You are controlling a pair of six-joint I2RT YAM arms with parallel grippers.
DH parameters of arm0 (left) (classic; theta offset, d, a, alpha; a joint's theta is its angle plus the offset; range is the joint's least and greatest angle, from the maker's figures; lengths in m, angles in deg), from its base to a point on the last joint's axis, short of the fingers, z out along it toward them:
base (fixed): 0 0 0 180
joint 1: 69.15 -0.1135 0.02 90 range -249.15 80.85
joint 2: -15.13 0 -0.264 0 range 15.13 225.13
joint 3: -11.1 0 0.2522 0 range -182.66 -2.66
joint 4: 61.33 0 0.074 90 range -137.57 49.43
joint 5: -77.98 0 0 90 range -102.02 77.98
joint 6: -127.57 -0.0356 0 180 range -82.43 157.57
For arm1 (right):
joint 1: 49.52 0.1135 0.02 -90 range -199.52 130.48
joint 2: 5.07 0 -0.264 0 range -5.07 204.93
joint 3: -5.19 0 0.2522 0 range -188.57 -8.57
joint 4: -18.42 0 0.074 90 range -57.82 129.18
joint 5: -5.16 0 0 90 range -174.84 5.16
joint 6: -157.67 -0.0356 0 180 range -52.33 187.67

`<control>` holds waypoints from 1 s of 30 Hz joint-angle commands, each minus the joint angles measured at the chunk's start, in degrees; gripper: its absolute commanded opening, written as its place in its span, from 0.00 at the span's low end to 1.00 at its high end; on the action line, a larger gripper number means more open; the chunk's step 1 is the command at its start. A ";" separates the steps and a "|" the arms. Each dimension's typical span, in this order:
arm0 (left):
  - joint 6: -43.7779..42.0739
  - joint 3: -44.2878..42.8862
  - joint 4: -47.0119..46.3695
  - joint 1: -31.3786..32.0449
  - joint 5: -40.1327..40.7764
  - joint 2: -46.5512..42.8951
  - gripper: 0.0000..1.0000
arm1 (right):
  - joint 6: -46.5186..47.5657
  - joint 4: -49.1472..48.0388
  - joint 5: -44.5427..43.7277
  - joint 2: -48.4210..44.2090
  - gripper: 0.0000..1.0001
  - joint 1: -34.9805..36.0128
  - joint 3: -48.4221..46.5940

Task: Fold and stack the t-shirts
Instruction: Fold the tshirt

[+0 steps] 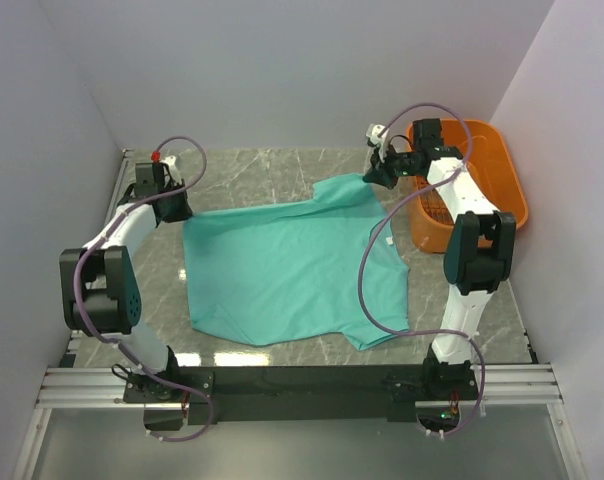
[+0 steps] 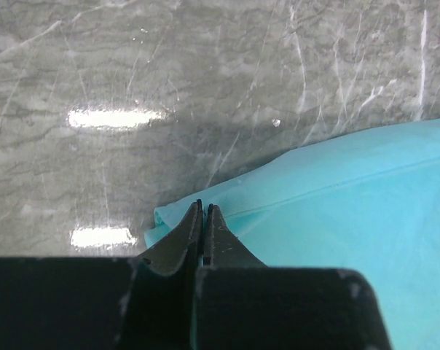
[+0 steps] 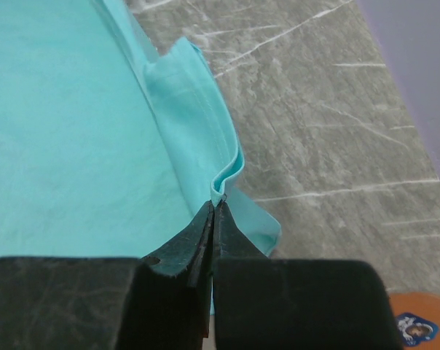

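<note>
The teal t-shirt (image 1: 282,270) lies spread on the grey marble table, stretched between both arms. My left gripper (image 1: 178,208) is shut on its far left corner; in the left wrist view the left gripper (image 2: 204,205) pinches the hemmed corner of the t-shirt (image 2: 336,219). My right gripper (image 1: 377,178) is shut on the far right corner near the basket; in the right wrist view the right gripper (image 3: 215,205) pinches a raised fold of the t-shirt's hem (image 3: 74,146). A small white neck label shows at the shirt's right side.
An orange plastic basket (image 1: 502,165) stands at the far right, just beyond my right gripper. White walls close in the table on three sides. Bare marble (image 1: 262,170) lies behind the shirt. A black rail (image 1: 302,385) runs along the near edge.
</note>
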State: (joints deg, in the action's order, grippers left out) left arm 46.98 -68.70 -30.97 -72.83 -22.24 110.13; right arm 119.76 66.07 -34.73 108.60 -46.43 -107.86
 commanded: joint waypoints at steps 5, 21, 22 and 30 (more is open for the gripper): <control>-1.76 3.11 -4.21 -0.19 3.01 -6.84 0.00 | 5.74 -0.49 1.57 -4.86 0.00 -1.16 2.78; -2.55 5.48 -2.71 -0.19 3.18 -6.41 0.01 | 13.72 3.72 1.57 -6.61 0.00 -1.33 7.00; -2.47 5.57 -2.63 -0.27 3.36 -6.41 0.01 | 14.43 4.69 1.57 -6.88 0.00 -1.33 7.78; -2.73 5.92 -2.71 -0.10 4.15 -5.88 0.01 | 20.23 8.21 1.22 -9.60 0.00 -1.25 12.45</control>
State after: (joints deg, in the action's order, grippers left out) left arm 45.51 -62.99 -33.00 -72.83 -19.22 103.99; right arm 136.02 71.75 -34.36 102.26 -47.32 -96.23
